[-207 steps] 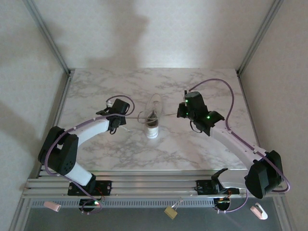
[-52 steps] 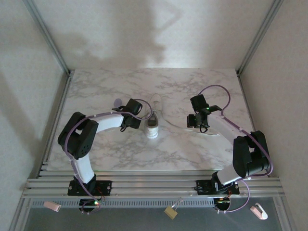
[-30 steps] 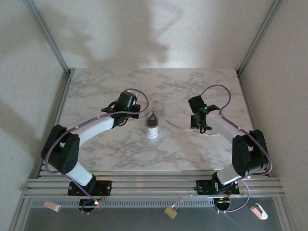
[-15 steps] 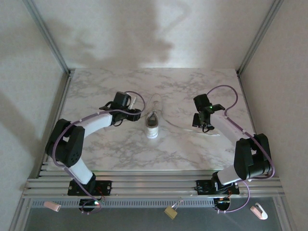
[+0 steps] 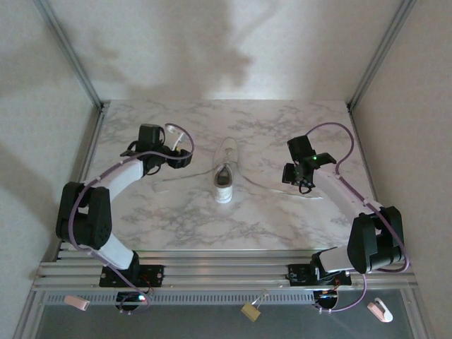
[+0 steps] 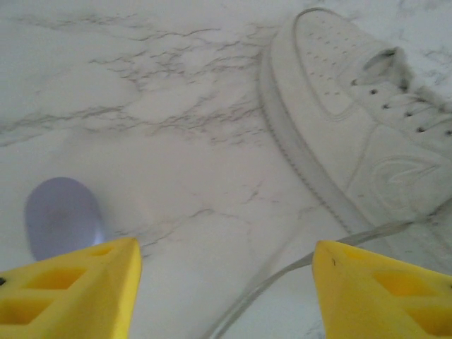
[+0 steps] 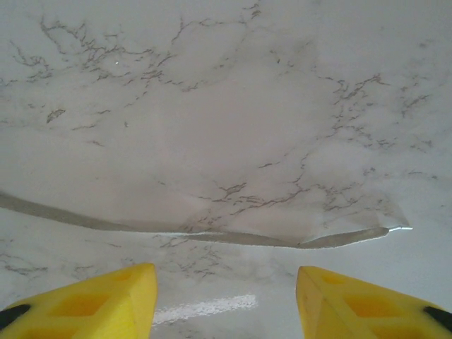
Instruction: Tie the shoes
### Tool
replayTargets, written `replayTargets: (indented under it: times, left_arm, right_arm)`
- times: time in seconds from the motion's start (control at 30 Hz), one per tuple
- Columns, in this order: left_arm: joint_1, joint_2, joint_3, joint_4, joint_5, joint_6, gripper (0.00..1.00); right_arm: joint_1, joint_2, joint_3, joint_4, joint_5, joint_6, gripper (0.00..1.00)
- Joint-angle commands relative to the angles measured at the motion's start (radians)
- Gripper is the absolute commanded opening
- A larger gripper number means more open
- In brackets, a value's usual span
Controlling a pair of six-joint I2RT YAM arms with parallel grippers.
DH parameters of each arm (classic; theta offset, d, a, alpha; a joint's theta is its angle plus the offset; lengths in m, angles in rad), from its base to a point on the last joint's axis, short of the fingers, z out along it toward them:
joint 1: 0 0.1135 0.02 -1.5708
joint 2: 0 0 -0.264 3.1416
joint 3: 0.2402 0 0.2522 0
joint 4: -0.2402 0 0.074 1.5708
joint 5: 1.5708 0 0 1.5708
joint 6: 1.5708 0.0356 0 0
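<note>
Shoe point(image 5: 224, 173) lies in the middle of the table point(image 5: 282, 127), toe away from the arms, a lace trailing flat to each side. Left gripper point(image 6: 226, 258) hangs beside the toe above the left lace point(image 6: 282, 272), jaws wide apart and empty, a purple object point(image 6: 60, 215) near one finger. Right gripper point(image 7: 224, 279), likewise open and empty, faces the right lace point(image 7: 212, 236).
</note>
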Motion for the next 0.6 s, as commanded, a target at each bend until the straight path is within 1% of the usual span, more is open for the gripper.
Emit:
replayTargets:
  times: [0.0,0.1,0.23,0.47,0.57]
  left_arm:
    - [-0.037,0.056,0.007,-0.121,-0.030,0.118,0.64]
    - [-0.077,0.105,-0.017,-0.130,-0.084,0.150,0.63]
    - [-0.089,0.144,-0.023,-0.105,-0.127,0.168,0.63]
    - [-0.135,0.134,-0.026,-0.022,-0.235,0.205,0.62]
    - [-0.155,0.151,-0.013,-0.038,-0.238,0.229,0.62]
  right_arm:
    - [-0.006,0.013,0.033,-0.041,-0.017,-0.029,0.55]
    - [-0.006,0.013,0.045,-0.050,-0.009,-0.033,0.55]
    - [-0.006,0.016,0.041,-0.045,-0.015,-0.026,0.55]
    - [-0.006,0.025,0.025,-0.032,-0.022,-0.006,0.54]
    - [-0.006,0.028,0.026,-0.031,-0.026,-0.001,0.54]
